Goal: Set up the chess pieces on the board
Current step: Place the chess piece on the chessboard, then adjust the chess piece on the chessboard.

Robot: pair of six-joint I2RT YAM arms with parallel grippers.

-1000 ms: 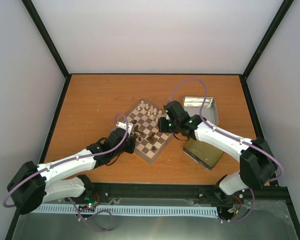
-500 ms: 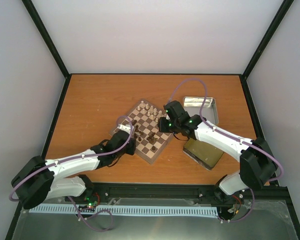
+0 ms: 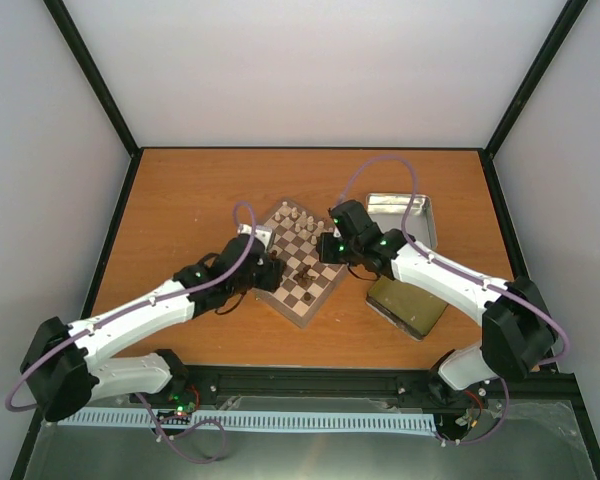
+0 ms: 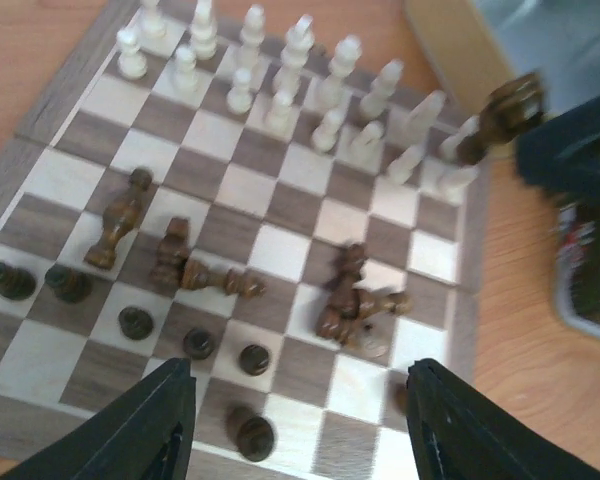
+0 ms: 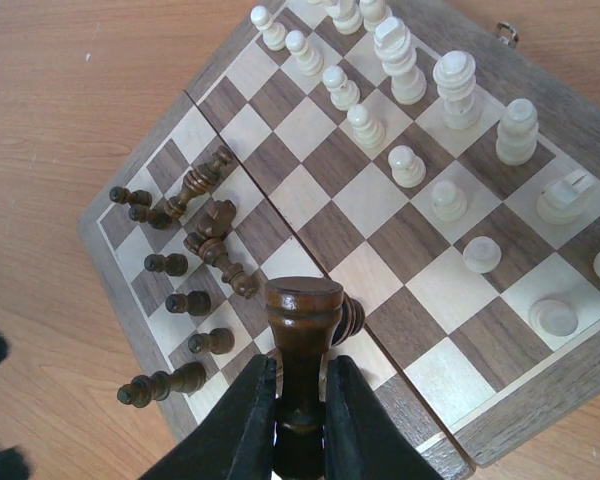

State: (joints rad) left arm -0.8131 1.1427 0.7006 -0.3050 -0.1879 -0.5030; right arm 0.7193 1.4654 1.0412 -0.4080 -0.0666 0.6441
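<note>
The board (image 3: pixel 296 316) lies turned at an angle mid-table. Cream chessmen (image 4: pixel 280 92) stand along its far rows. Dark chess pieces are on the near half: several pawns (image 4: pixel 197 343) stand upright, while others (image 4: pixel 216 278) and a small heap (image 4: pixel 354 300) lie tipped over. My left gripper (image 4: pixel 300 432) hovers open over the board's near edge, with nothing between its fingers. My right gripper (image 5: pixel 300 412) is shut on a dark piece (image 5: pixel 302 318), held upright above the board's corner (image 5: pixel 432 384). That held piece (image 4: pixel 498 112) also shows in the left wrist view.
An open metal tin (image 3: pixel 402 214) sits right of the board. A closed olive tin (image 3: pixel 408 304) lies under the right forearm. Black frame posts and white walls bound the wooden table (image 3: pixel 180 210).
My left gripper has risen a little, over the board's near-left side, and has opened. The right arm has stayed where it was, still holding its piece.
</note>
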